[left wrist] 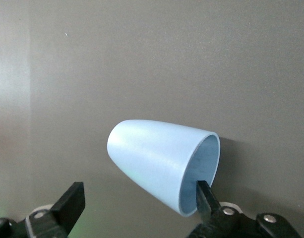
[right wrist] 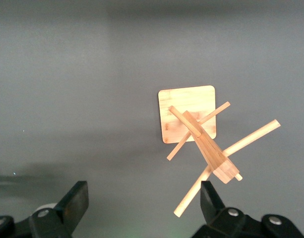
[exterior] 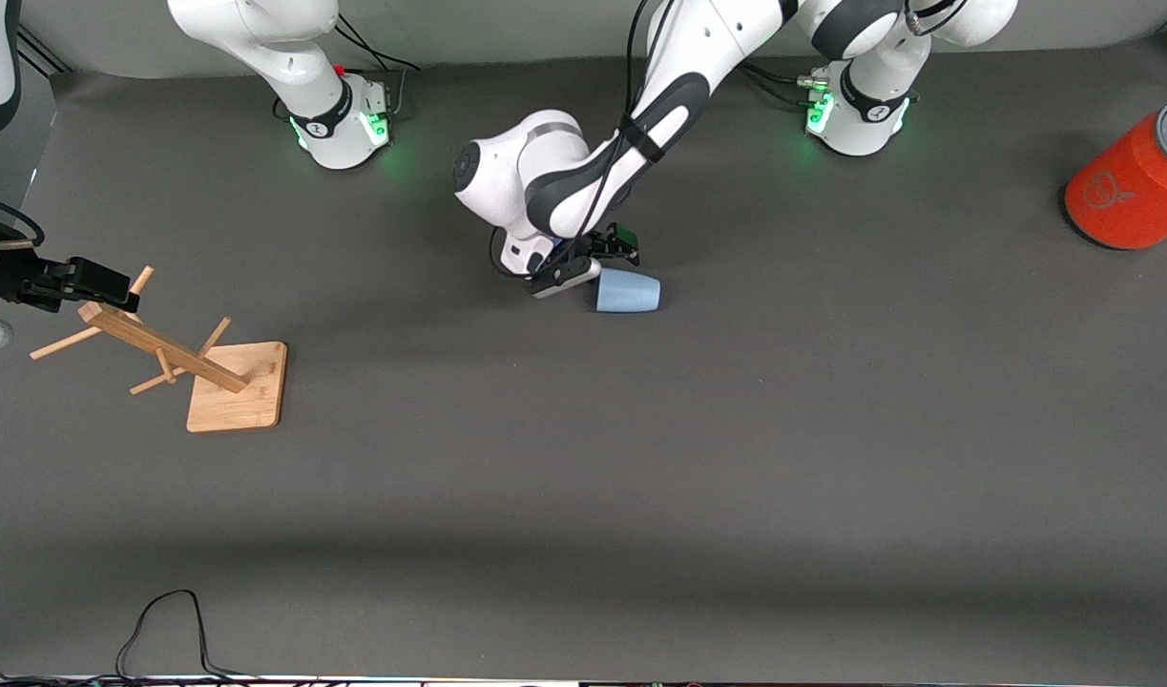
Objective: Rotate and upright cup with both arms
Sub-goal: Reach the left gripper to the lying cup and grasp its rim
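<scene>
Left gripper (left wrist: 137,206) spread wide at cup (left wrist: 161,161) rim, one finger (left wrist: 204,196) inside, cup on side. Right gripper (right wrist: 142,203) spread over wooden rack (right wrist: 201,141), waiting. Bare table (exterior: 736,458) around cup.

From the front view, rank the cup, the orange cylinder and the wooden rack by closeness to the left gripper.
1. The cup, lying on its side at the left gripper, one finger inside its rim.
2. The wooden rack, toward the right arm's end of the table.
3. The orange cylinder, at the left arm's end.
</scene>
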### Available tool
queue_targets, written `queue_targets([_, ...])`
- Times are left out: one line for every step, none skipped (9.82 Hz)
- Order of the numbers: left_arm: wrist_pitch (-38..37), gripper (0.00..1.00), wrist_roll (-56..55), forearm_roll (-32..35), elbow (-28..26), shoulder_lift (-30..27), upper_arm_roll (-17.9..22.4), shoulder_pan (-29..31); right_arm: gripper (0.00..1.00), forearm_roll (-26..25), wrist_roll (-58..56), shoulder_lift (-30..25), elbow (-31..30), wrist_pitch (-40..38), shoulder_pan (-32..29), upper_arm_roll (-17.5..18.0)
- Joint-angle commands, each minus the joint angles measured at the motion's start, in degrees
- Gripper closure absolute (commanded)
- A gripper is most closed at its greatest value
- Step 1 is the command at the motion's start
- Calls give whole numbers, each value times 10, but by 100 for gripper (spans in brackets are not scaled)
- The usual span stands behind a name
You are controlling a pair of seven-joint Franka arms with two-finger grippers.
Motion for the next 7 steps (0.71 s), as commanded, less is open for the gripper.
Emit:
queue_targets([-16,36,-20,11,25,12,8,-13,0,1,-20,-14,-10,7,-5,7])
queue_targets([-18,72,-26,10,25,14,8,-11,0,1,-25,-15,-9,7,-4,5])
queue_targets([-17,100,-23,11,24,17,8,-8,0,1,-26,-16,-9,7,-3,4])
queue_targets([-18,100,-19,10,25,17,17,-6,0,1,-26,-16,-9,6,-2,3])
queue_targets([-18,100,-16,10,25,14,22,-6,0,1,-26,-16,-9,6,-2,3])
queue_targets([-19,100,-10,10,26,11,23,-5,0,0,-26,-16,-9,6,0,3])
queue_targets([-30,100,1,8,35,6,23,0,0,0,-25,-17,-9,6,4,1])
